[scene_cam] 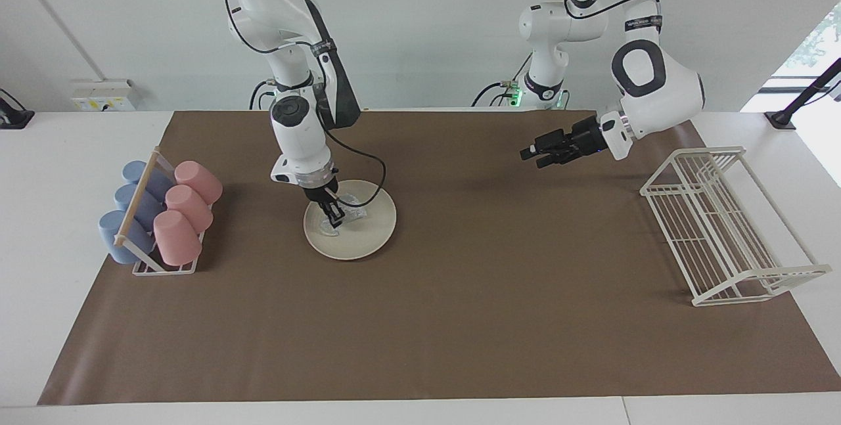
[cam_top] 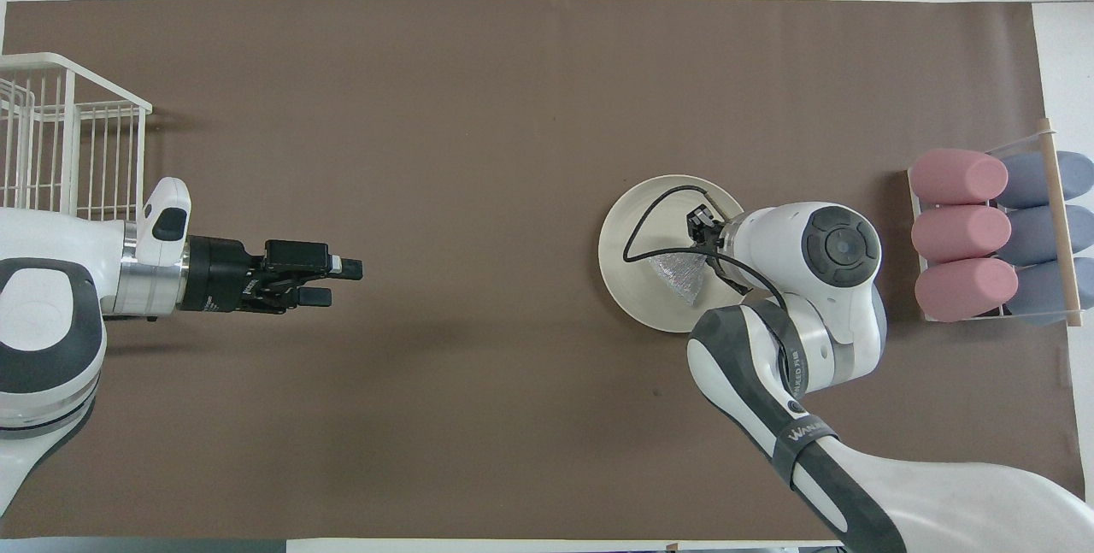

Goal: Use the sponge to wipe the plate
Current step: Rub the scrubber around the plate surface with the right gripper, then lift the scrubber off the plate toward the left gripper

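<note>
The round cream plate (scene_cam: pixel 360 241) (cam_top: pixel 632 224) lies on the brown mat toward the right arm's end of the table. On it rests the silvery-grey mesh sponge (scene_cam: pixel 350 213) (cam_top: pixel 681 271). My right gripper (scene_cam: pixel 336 219) points straight down onto the plate, shut on the sponge and pressing it to the plate's surface; from overhead its wrist covers the part of the plate nearest the cups. My left gripper (scene_cam: pixel 533 157) (cam_top: pixel 338 282) hangs open and empty over bare mat toward the left arm's end, where that arm waits.
A small rack of pink and blue cups (scene_cam: pixel 161 215) (cam_top: pixel 991 232) stands beside the plate at the right arm's end. A white wire rack (scene_cam: pixel 723 228) (cam_top: pixel 68 143) stands at the left arm's end. A black cable loops from the right wrist over the plate.
</note>
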Robot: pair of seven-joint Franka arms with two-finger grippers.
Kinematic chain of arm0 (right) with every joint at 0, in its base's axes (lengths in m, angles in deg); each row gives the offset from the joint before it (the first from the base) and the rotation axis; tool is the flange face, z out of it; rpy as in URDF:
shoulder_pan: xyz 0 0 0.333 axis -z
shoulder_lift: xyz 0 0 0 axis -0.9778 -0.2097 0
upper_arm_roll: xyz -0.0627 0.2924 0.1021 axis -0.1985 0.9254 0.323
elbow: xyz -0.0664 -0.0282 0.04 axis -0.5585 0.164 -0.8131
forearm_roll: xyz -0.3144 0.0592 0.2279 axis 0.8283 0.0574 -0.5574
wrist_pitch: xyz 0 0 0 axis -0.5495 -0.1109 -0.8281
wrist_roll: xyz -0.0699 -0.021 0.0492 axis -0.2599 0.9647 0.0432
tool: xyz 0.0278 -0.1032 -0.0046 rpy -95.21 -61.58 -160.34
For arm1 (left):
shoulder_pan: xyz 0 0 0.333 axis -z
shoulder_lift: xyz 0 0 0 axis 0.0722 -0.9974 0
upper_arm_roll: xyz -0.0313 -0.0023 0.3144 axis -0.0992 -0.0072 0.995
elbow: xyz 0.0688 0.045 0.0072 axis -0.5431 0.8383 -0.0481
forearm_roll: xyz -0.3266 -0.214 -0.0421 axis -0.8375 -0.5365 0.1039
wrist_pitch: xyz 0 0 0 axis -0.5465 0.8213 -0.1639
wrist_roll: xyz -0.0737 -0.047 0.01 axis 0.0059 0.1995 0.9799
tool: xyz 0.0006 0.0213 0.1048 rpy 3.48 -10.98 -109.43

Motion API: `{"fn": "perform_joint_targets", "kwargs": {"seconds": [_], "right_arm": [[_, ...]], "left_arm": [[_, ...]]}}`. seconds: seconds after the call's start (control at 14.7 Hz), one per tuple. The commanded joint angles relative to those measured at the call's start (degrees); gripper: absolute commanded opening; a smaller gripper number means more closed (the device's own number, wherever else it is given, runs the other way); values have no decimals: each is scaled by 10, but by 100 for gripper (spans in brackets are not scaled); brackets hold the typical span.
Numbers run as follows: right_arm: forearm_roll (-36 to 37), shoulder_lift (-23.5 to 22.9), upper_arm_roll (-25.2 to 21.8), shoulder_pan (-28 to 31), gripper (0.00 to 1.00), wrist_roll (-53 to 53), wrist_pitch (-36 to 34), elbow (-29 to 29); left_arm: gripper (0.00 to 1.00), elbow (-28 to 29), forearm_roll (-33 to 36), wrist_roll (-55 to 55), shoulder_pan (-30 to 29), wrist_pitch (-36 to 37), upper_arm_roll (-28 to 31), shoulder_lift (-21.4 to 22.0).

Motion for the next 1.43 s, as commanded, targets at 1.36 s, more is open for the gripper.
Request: {"fn": "perform_joint_targets", "kwargs": {"seconds": [1.36], "right_arm": [[-7, -15, 4, -114, 0, -365, -237, 244]], "left_arm": [[100, -19, 12, -31, 2, -5, 1, -8]]}}
